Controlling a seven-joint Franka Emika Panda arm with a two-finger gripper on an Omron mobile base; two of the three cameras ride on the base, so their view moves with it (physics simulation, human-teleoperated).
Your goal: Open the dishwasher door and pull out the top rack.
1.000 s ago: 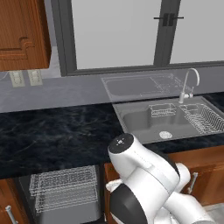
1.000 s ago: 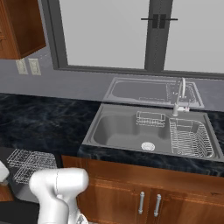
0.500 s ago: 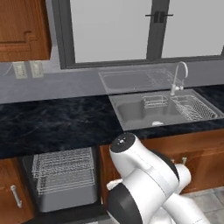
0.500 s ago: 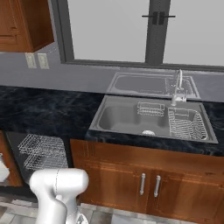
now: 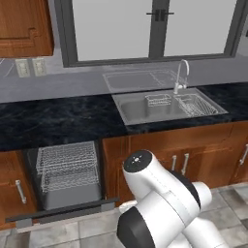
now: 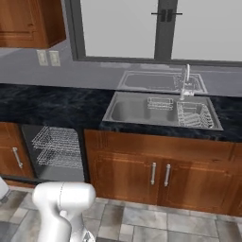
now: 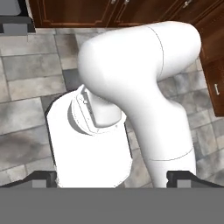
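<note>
Dishwasher door, a dark grey flat panel, lies folded down and level over the grey floor tiles at the lower left of the left base view, its far edge hinged below the open cavity. Nearest the camera, the white arm bulks at the lower right, folded back on itself, and the hand view looks down onto the robot's own body. There the gripper stands spread wide, its two dark fingertips well apart at the bottom corners, with nothing between them. It is well apart from the dishwasher.

Beyond the lowered door, the top rack, a wide shallow basket of thin silver-grey wire mesh, sits just under the front edge of the black speckled stone counter. It appears set back inside the cavity mouth; the right base view shows the top rack above a second wire basket, between reddish-brown wooden cabinet doors.

Farther back, a steel sink is set into the counter toward its right end, holding a narrow wire dish drainer, with a chrome tap at its back edge under the window.

By these pictures the door is open and the rack seems still in; drawing it out appears left to do.
</note>
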